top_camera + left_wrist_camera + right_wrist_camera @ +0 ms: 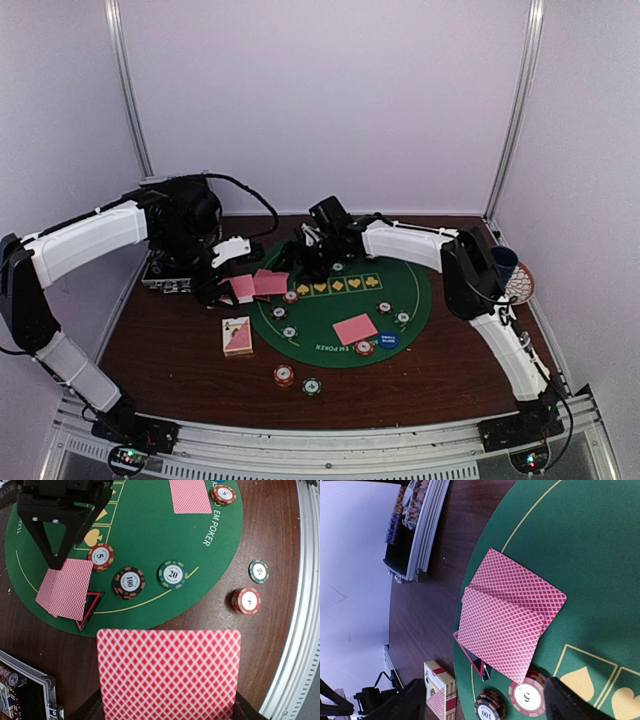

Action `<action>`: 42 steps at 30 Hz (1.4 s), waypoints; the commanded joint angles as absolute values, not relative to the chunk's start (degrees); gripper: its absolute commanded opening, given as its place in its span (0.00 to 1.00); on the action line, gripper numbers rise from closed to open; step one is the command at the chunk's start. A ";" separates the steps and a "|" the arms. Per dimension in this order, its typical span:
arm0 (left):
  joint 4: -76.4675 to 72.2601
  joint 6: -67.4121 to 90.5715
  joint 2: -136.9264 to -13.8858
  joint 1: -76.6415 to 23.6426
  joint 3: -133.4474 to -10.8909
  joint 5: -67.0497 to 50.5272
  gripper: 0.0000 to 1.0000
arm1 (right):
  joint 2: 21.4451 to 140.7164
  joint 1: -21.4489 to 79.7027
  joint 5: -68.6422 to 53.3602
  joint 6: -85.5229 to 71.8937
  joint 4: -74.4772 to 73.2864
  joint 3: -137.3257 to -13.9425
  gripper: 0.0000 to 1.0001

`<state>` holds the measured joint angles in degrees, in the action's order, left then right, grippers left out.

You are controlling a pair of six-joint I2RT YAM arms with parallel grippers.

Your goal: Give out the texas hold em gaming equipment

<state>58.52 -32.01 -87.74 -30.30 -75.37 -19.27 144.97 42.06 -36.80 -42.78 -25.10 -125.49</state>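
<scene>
- From above: the left gripper (226, 280) hangs at the left edge of the green mat (340, 310). The right gripper (300, 258) sits over the mat's far-left rim.
- Left wrist: its jaws are spread across the width of one pink card (167, 672), held over bare table just off the mat. I'd judge it light, slick and bendy, so it is best gripped flat across an edge.
- Right wrist: the jaws are spread wide with nothing between them. Below, two overlapped cards (510, 625) lie at the mat's edge, partly covering the red triangle (472, 661). The 5 chip (527, 698) is stiffer and looks easiest pinched across its rim.
</scene>
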 commanded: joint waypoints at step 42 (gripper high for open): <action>58.62 -30.80 -87.81 -30.08 -79.19 -22.35 0.07 | 119.80 52.10 -47.61 -65.00 13.24 -90.17 0.74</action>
<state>58.85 -31.48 -87.77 -30.30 -77.32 -20.73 118.21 51.18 -45.93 -63.55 10.76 -87.48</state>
